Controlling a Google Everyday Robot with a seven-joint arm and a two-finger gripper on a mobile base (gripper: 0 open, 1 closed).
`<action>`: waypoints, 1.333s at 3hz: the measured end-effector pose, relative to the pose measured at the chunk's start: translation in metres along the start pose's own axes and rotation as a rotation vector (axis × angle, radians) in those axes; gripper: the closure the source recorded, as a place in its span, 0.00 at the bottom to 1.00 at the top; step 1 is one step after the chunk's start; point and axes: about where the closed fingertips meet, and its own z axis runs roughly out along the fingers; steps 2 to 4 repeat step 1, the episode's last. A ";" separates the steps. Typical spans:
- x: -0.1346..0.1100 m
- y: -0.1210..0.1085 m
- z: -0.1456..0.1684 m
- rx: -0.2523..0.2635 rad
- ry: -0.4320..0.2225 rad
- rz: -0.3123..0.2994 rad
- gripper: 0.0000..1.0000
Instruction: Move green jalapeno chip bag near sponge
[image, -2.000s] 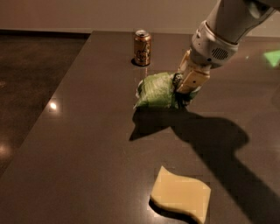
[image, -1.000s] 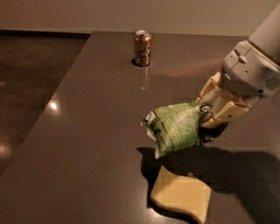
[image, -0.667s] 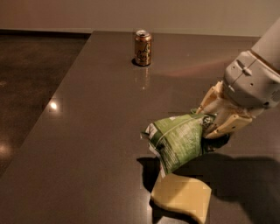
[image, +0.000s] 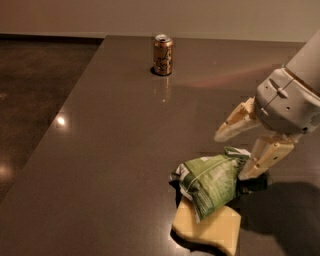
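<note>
Green jalapeno chip bag (image: 209, 184) lies at the near end of the table (image: 115, 130), its lower edge overlapping the sponge (image: 210, 231), so you can judge the placement close enough. Your gripper (image: 232, 156) hangs just beside the bag's right end, fingers spread apart, gripping nothing. The can (image: 163, 48) stands well apart.

Brown-gold drink can (image: 163, 48) stood upright at far end of dark table (image: 115, 150), by itself. Small bright glint (image: 60, 120) near table's left edge. Gripper (image: 231, 156) low over near right part.
</note>
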 end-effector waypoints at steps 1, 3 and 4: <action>-0.001 -0.005 0.001 0.018 0.001 -0.002 0.00; -0.001 -0.005 0.001 0.018 0.001 -0.002 0.00; -0.001 -0.005 0.001 0.018 0.001 -0.002 0.00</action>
